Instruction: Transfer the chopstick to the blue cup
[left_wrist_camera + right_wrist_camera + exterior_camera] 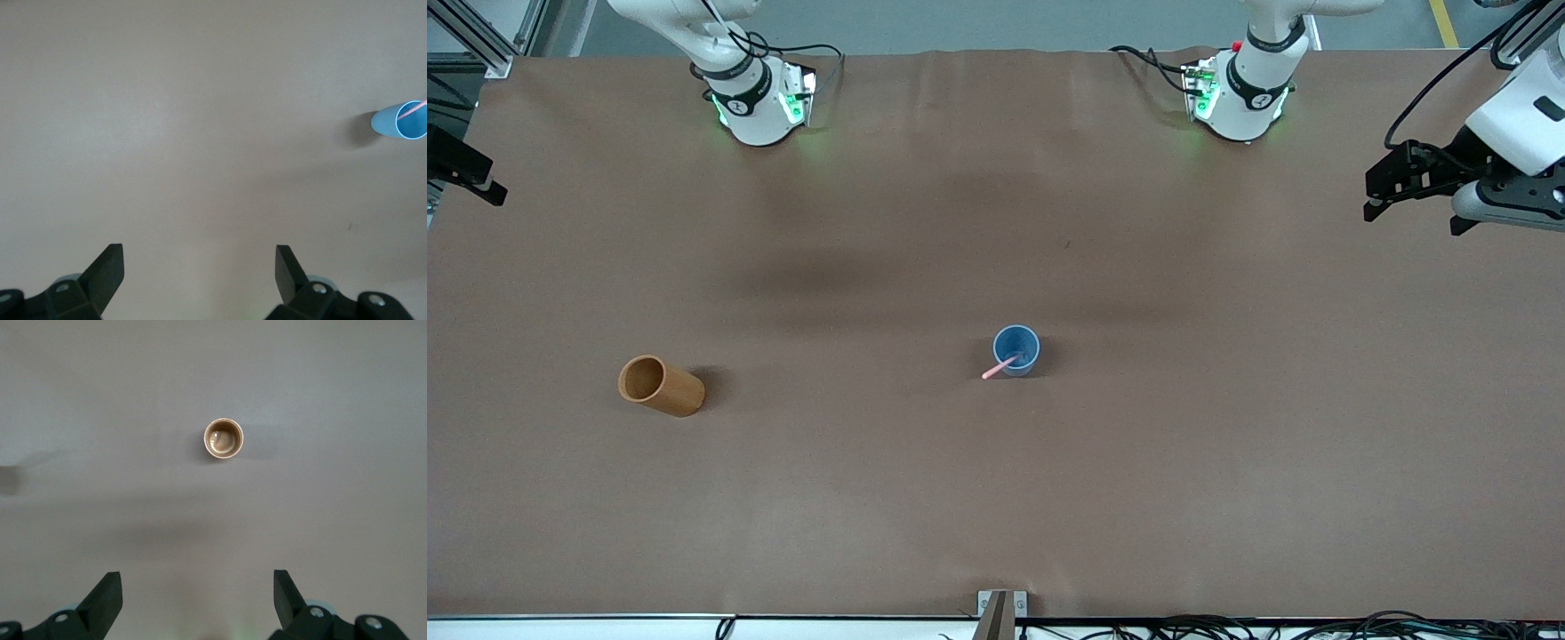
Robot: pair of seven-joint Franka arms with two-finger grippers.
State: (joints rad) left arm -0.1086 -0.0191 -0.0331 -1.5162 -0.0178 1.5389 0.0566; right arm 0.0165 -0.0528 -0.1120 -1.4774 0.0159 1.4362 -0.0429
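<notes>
Resting in blue cup (1016,349) at table centre, chopstick (998,369) leans toward 8 o'clock. Left gripper (1396,191) high over its table end, spread wide, empty. Right gripper (197,600) wide, empty, over orange cup (223,439). You've nothing left to fetch.

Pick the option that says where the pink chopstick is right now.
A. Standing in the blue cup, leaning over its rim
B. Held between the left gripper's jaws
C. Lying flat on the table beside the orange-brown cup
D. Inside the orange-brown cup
A: the front view shows the chopstick with one end inside the blue cup and the other poking out over the rim, no gripper near it.
</notes>
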